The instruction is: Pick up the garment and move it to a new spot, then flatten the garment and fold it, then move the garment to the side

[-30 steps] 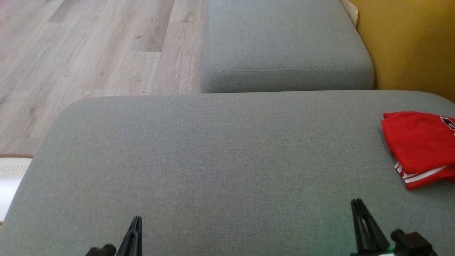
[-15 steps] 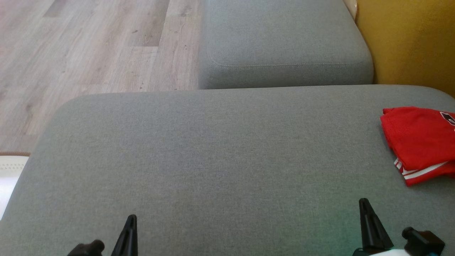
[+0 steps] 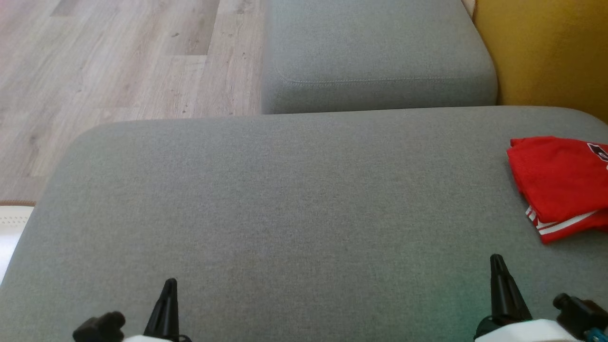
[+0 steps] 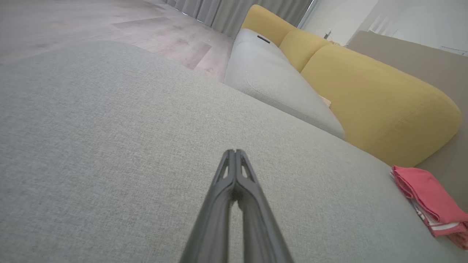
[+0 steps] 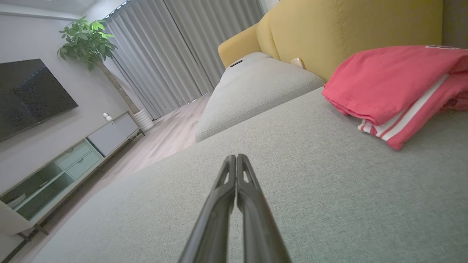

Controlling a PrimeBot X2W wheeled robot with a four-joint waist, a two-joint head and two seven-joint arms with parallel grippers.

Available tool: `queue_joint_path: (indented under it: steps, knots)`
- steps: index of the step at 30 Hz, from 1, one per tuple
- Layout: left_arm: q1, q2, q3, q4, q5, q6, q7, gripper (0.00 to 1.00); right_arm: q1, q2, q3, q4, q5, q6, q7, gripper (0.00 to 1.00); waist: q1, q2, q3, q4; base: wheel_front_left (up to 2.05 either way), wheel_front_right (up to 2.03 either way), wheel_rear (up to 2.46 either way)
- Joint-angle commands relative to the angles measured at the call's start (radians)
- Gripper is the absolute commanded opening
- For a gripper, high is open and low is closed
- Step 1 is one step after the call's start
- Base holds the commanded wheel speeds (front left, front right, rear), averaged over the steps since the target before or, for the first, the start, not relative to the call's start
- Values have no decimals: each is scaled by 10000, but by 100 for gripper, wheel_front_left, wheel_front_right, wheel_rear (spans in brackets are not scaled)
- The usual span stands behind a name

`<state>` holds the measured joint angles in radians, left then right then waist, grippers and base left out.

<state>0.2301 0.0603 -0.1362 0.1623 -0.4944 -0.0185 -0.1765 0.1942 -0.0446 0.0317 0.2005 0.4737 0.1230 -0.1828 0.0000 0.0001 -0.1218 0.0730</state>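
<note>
Head view: the folded red garment (image 3: 560, 183) lies at the right edge of the grey sofa cushion (image 3: 285, 199). The left fingers (image 3: 167, 299) and right fingers (image 3: 499, 280) sit at the near edge, well apart from it.

Left wrist view: the left fingers are pressed together, holding nothing, with the garment off to the right.

Right wrist view: the right fingers are likewise closed and empty, the garment ahead and to the right.

Grey fabric sofa seats (image 3: 285, 199) stand on pale wood-plank floor (image 3: 118, 57), mustard-yellow back cushions (image 3: 546, 52) behind. Grey pleated curtains (image 5: 175, 47) hang beside leafy potted plant (image 5: 86, 40).
</note>
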Motion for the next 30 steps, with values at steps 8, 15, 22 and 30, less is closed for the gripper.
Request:
queue_joint_path:
  steps: [8,15,22,30]
  knots:
    - [-804,133,363,-213,-1209,-166,219,0,-772,-170,-91,-226,1237,29,287,0,0,-1,118,-69,0,0,0]
    - [-1008,146,493,-137,-2059,-244,401,0,-952,-189,-164,-174,2095,33,475,0,0,-1,211,-123,0,0,0]
    - [-1244,157,647,-44,-3025,-333,615,0,-1158,-206,-253,-114,3072,38,694,0,0,-1,316,-185,0,0,0]
    - [-1451,163,786,39,-3866,-412,805,0,-1340,-218,-335,-61,3923,42,889,0,0,-1,409,-239,0,0,0]
